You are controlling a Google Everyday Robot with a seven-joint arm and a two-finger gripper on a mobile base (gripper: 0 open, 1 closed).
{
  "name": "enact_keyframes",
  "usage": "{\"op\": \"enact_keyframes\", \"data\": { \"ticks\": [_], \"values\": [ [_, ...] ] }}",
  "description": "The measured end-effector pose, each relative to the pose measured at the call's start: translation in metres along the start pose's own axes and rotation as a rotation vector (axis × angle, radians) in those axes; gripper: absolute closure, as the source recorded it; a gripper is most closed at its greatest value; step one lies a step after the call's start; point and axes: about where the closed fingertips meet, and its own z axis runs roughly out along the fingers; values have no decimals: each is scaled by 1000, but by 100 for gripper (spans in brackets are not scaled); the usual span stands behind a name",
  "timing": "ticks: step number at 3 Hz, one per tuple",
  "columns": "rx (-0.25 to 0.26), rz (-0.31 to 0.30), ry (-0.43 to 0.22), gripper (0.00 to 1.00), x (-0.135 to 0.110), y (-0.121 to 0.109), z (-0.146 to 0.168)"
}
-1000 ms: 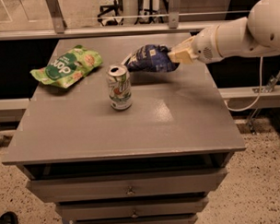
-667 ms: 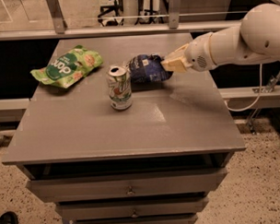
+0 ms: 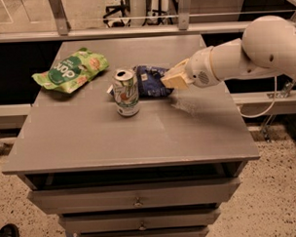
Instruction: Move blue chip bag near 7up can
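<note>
The blue chip bag (image 3: 147, 80) is a dark navy foil bag lying on the grey table (image 3: 139, 135), just behind and right of the 7up can (image 3: 126, 92). The can stands upright, silver-white and green, with its metal top showing, and the bag's left end touches or nearly touches it. My gripper (image 3: 173, 79), with cream fingers on a white arm reaching in from the right, is opening at the bag's right end, low over the table.
A light green snack bag (image 3: 71, 70) lies at the table's back left. A rail and dark gap run behind the table. Drawers (image 3: 136, 199) sit below the front edge. My white arm (image 3: 253, 53) spans the right side.
My gripper has carried the blue chip bag left and down, from above the back right of the table to the tabletop right beside the can.
</note>
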Motion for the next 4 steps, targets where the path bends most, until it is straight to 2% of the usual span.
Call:
{"op": "enact_keyframes", "data": {
  "ticks": [2, 3, 4],
  "values": [
    [-16, -7, 25, 37, 8, 12, -5],
    [-38, -21, 36, 5, 12, 16, -16],
    [-53, -29, 44, 0, 16, 18, -25]
  ]
}}
